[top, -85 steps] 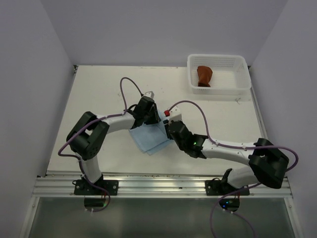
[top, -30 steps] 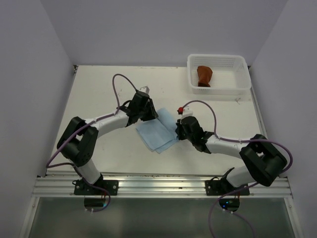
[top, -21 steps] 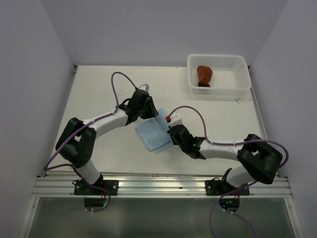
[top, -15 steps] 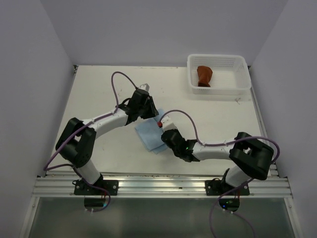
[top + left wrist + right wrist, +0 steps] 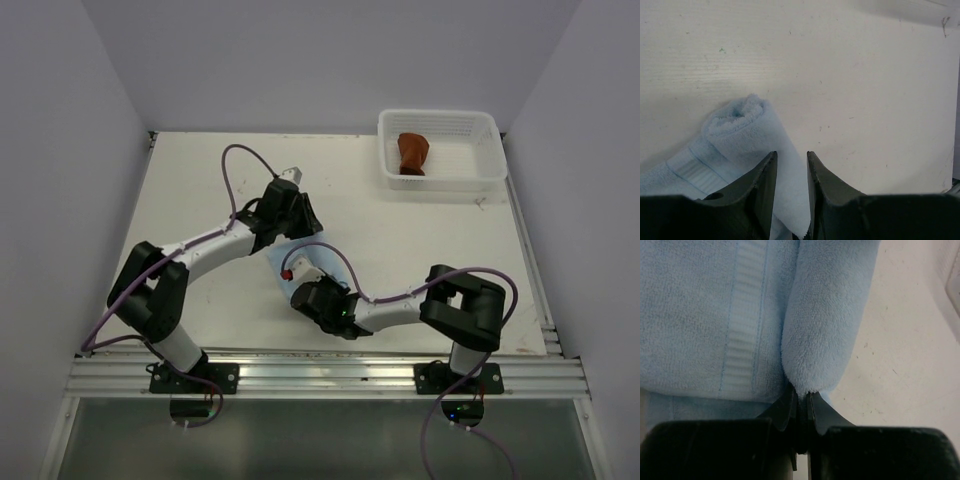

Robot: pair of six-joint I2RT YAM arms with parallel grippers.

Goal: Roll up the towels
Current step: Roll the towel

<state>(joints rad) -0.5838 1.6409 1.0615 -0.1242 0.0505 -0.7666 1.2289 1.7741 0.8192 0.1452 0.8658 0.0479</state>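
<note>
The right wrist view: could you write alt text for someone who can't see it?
A light blue towel fills most of the picture, its right edge turned over into a soft roll on a pale table. At the bottom, the right hand has its two dark fingers pinched shut on the end of that roll.
</note>
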